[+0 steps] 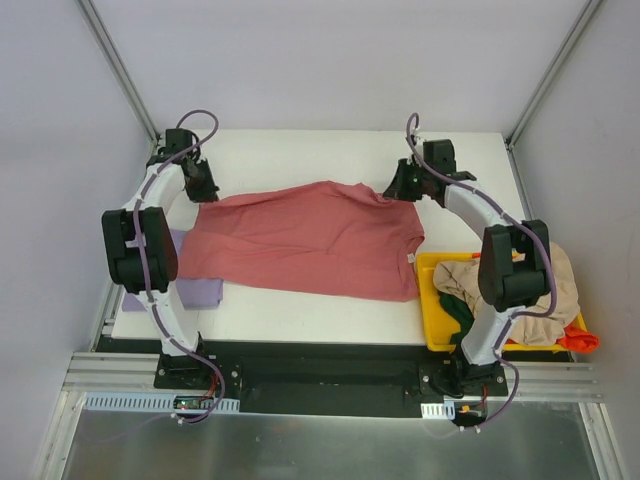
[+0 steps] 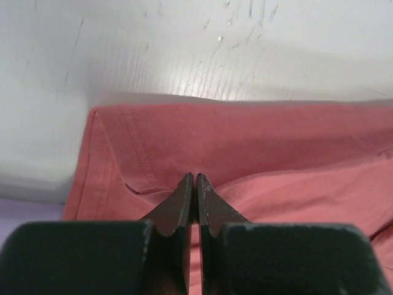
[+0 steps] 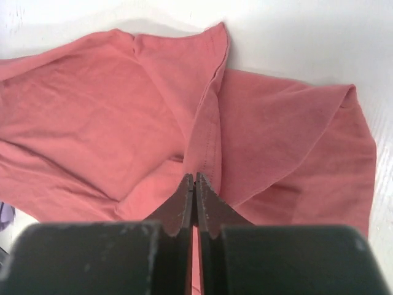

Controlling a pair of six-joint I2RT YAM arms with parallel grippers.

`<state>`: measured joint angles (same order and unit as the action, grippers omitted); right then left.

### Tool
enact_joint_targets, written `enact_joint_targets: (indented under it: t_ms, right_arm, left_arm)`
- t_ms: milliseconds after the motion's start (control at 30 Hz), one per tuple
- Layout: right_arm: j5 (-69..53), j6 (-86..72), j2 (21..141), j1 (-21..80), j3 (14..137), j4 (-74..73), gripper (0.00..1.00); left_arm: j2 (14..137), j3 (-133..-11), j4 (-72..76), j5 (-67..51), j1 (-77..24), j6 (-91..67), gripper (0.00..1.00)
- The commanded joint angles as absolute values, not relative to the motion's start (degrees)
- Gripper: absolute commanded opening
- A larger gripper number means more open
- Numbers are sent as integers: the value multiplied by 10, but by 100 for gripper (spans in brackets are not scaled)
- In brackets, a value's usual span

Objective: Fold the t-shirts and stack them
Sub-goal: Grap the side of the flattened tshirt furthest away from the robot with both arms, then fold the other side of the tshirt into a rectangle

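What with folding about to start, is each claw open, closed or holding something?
Left claw: closed, pinching the pink-red t-shirt.
Right claw: closed, pinching the same t-shirt near the shoulder.

White table [image 1: 330,155] sits in the middle of the cell, its top matte. Close up in the left wrist view it shows fine scratches and a soft glare. Behind the table stands a plain pale grey back wall [image 1: 330,60]. A left wall panel [image 1: 50,150] and a right wall panel [image 1: 590,180] close in on either side of the table. From the table's far corners a left strut [image 1: 118,68] and a right strut [image 1: 555,75], both aluminium, slant upward. Along the table's near edge there's a black base plate [image 1: 320,368] on a silver rail [image 1: 110,372], and nearer still a dull metal sheet [image 1: 320,445]. Light is even, shadows soft.
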<state>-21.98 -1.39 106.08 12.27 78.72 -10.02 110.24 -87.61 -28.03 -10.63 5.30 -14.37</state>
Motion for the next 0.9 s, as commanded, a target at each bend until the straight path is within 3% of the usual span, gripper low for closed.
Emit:
enact_joint_targets:
  t_ms: [0,867]
  right_arm:
    - [-223,30,983,127,752,-104,0]
    - [-220,92,803,126,646,-177,0]
  left_arm:
    - [1023,-824,-244,-55,53,-129,0]
    - [876,-679,-208,54,53,-118,0]
